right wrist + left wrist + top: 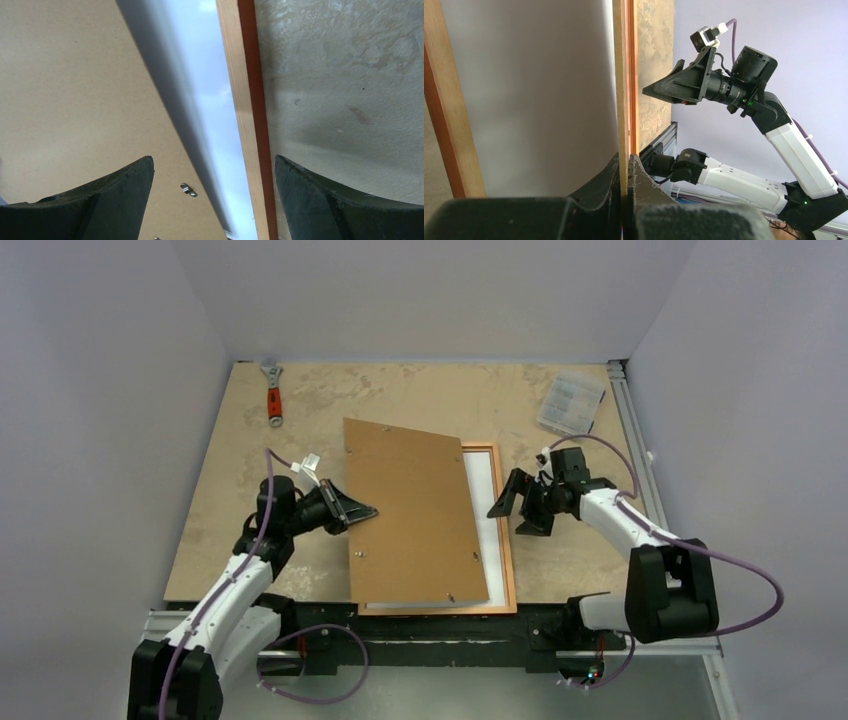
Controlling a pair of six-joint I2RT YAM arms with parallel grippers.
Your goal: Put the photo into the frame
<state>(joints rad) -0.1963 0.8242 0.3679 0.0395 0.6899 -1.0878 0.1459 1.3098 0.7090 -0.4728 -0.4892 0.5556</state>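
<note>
Lying flat at the near edge of the table (400, 390), the frame (507, 540) is mostly covered by the photo (415, 515). The photo sits brown back up and skewed, overhanging the frame's left side and leaving a white strip of its inside bare on the right. It is not yet seated, so I judge the job roughly half done, with squaring up and lowering left. The left gripper (368, 510) pinches the photo's left edge. The right gripper (512, 520) hangs spread wide over the frame's right rail, holding nothing.
</note>
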